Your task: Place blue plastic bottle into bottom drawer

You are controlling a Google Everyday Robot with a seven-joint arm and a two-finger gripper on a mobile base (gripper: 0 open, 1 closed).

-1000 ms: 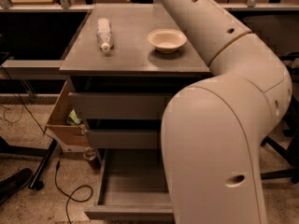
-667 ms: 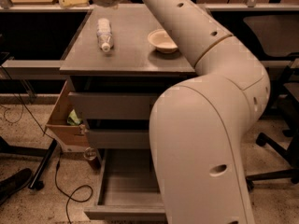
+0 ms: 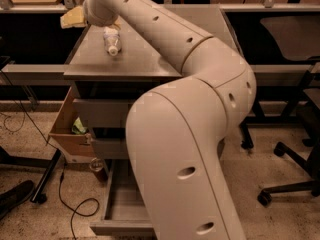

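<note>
Camera view (the only one supplied): the blue plastic bottle [image 3: 112,40] lies on its side on the grey bench [image 3: 142,60], toward the back left, white cap pointing toward the camera. The robot arm [image 3: 200,59] rises from the lower centre, bends, and reaches over the bench to the top left. Its last visible joint [image 3: 98,8] sits just above and behind the bottle. The end effector beyond that joint is largely hidden, but it is open. The bottom drawer [image 3: 122,204] stands pulled out at floor level, grey interior exposed on the left and its right part hidden by the arm. The two upper drawers [image 3: 102,114] are partly pulled out. A cardboard box [image 3: 65,129] sits against the cabinet's left side.
</note>
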